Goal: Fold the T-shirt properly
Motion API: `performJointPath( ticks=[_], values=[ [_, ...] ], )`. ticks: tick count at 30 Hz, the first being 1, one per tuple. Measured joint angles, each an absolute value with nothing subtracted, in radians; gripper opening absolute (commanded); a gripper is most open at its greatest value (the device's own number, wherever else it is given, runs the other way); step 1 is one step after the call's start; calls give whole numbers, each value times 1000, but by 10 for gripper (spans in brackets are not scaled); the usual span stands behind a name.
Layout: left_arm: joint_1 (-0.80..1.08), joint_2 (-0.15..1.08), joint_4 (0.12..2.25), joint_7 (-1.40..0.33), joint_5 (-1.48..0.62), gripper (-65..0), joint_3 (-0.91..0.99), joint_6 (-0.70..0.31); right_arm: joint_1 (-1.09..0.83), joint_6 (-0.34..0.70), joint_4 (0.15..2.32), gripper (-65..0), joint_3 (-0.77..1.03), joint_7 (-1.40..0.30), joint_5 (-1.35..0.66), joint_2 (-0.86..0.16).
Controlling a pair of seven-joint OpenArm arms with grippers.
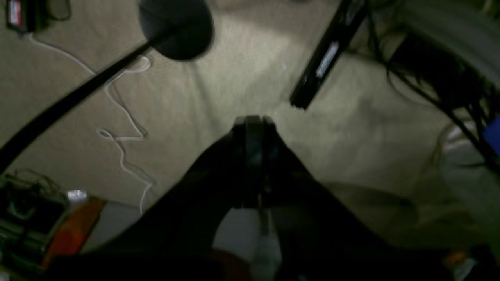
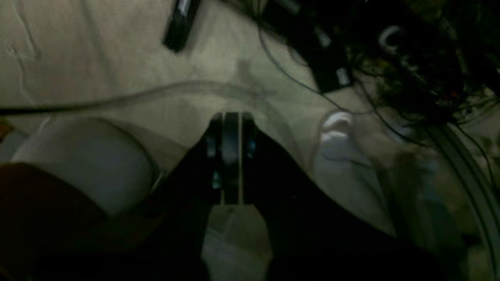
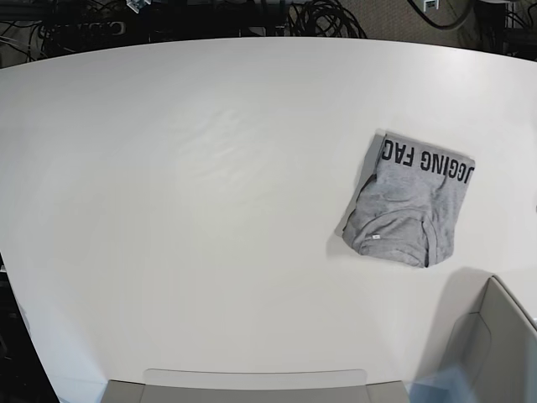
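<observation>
Table (image 3: 210, 168): white, wide, bare across its left and middle.
T-shirt (image 3: 409, 201): lies at the right of the table, folded into a compact packet, lettering along its far edge, small white label near its near edge.
Right gripper (image 2: 231, 117): jaws pressed together, holding nothing, up over the floor and away from the cloth.
Left gripper (image 1: 254, 119): jaws together too, empty, also off the table.
Progress: the fold looks finished; edges sit slightly askew, so at most a tidy-up seems left.
</observation>
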State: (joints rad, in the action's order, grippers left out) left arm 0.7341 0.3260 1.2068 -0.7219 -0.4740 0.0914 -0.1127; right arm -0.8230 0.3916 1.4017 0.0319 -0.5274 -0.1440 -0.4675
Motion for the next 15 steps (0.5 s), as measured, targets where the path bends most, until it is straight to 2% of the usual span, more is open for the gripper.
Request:
performJointPath(
  ticks=[5,11,15],
  values=[
    [611,336,975,-561,-477,-650,2,-118,-644,398,1086,-641,-105,-403,-134,-507],
    [477,313,693,-398,-474,-650,-157,-113,-438,390,657,-641,-243,-75,-149,-495],
    [390,293,557,-289,-480,-650,-258,-124,-367,387,464,-642,-394,52,-138,-469]
  ],
)
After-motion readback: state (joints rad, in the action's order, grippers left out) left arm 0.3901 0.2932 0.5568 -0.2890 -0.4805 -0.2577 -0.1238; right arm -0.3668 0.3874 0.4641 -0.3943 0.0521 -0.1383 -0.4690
